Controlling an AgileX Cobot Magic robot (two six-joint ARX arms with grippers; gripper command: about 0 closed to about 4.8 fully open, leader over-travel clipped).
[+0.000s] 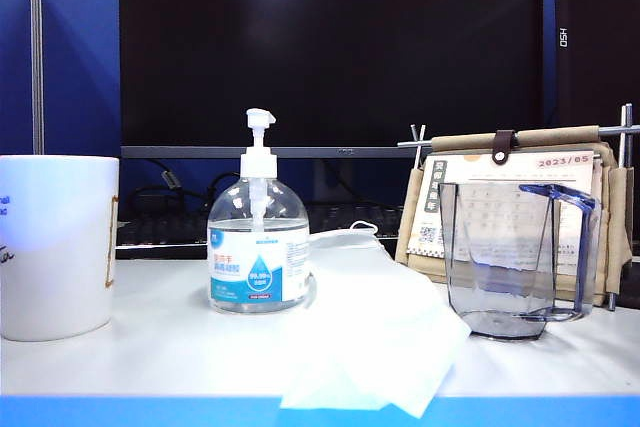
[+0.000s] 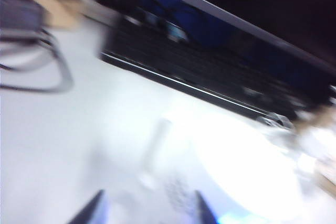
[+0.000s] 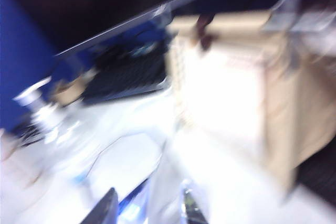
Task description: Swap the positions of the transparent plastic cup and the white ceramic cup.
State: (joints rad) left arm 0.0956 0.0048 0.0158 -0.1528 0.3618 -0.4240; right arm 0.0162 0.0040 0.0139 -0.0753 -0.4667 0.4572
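White ceramic cup (image 1: 55,245) table (image 1: 180,347) left, transparent plastic cup (image 1: 510,259) right; left hand (image 2: 148,209) & right hand (image 3: 148,209) jaws apart, empty, blurry.

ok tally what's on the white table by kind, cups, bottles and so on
cups: 2, white ceramic cup, transparent plastic cup
pump bottles: 1, sanitizer bottle
face masks: 1, white mask
desk calendars: 1, calendar
total: 5

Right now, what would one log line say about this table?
white ceramic cup: far left, upright | transparent plastic cup: right, upright | left gripper: open, empty | right gripper: open, empty | swap: not begun
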